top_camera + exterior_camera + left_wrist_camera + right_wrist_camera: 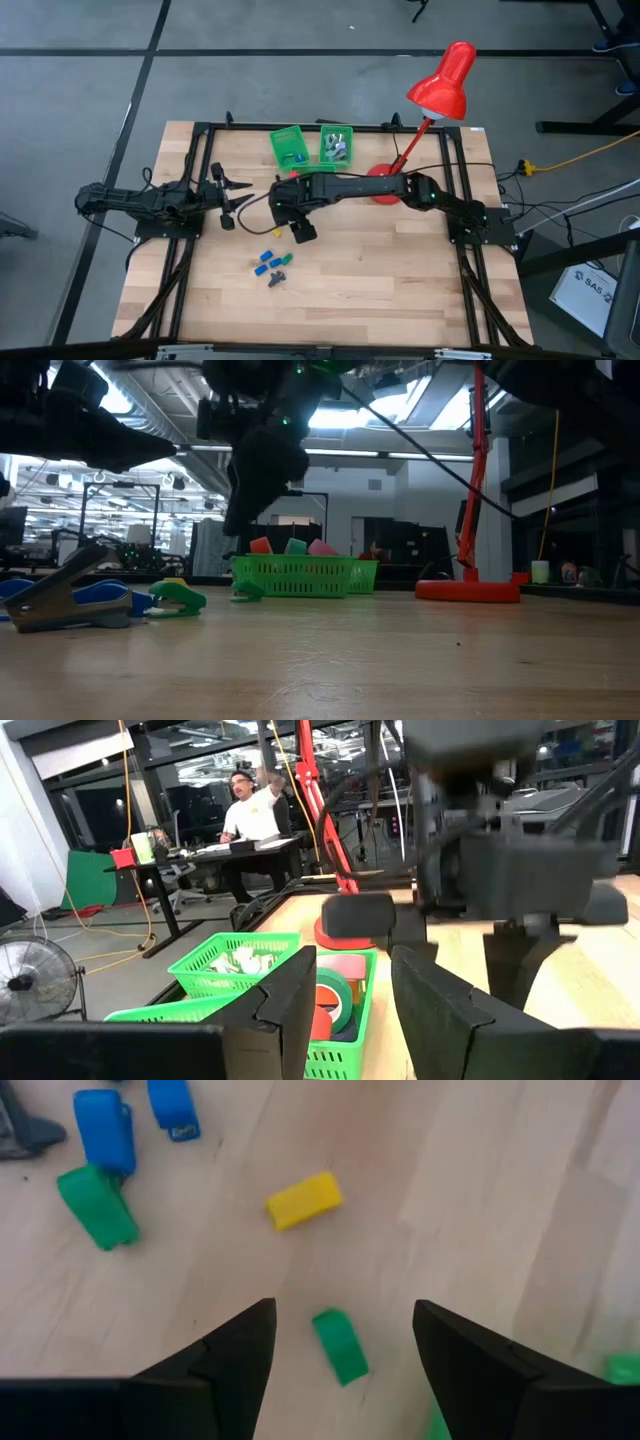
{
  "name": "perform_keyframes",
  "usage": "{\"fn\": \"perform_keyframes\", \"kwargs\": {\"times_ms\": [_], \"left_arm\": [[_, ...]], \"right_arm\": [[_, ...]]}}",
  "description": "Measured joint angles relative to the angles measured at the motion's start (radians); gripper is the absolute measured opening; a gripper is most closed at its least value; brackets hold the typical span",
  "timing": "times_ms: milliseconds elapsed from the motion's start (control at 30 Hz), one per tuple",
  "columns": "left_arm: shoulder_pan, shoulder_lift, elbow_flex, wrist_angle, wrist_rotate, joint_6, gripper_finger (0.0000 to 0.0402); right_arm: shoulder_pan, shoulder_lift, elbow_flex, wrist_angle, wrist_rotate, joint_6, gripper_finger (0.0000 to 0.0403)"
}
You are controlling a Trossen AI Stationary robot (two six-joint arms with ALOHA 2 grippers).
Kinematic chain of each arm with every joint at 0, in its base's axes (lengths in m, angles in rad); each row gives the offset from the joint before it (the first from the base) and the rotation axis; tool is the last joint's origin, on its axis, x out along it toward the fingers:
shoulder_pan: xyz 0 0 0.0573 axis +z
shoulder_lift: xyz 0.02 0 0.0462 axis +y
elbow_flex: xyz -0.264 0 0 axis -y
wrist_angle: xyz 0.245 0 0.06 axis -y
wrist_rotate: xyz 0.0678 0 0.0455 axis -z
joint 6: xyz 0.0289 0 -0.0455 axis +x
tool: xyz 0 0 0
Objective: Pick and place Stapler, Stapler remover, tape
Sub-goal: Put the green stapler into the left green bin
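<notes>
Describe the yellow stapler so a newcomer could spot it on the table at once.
Start at the red lamp at the table's far edge and follow the right arm to its open pincer near the middle. The yellow stapler lies on bare wood just beside it, apart from the blue and green cluster nearer the front; it is the only yellow piece.
</notes>
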Motion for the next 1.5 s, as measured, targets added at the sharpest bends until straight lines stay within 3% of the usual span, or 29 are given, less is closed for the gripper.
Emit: {"fn": "perform_keyframes", "kwargs": {"times_ms": [433, 1167, 1300, 1500], "left_arm": [[0.000, 0.000, 0.000, 0.004, 0.000, 0.000, 0.0128], [0.000, 0.000, 0.000, 0.006, 0.000, 0.000, 0.0127], [0.000, 0.000, 0.000, 0.006, 0.000, 0.000, 0.0127], [0.000, 0.000, 0.000, 0.006, 0.000, 0.000, 0.0128]], "right_arm": [[-0.009, 0.108, 0.000, 0.021, 0.009, -0.018, 0.0241], [-0.027, 0.134, 0.005, -0.039, 0.004, -0.003, 0.0239], [-0.026, 0.135, 0.004, -0.041, 0.004, 0.012, 0.0215], [-0.025, 0.137, 0.003, -0.046, -0.008, 0.074, 0.0137]]}}
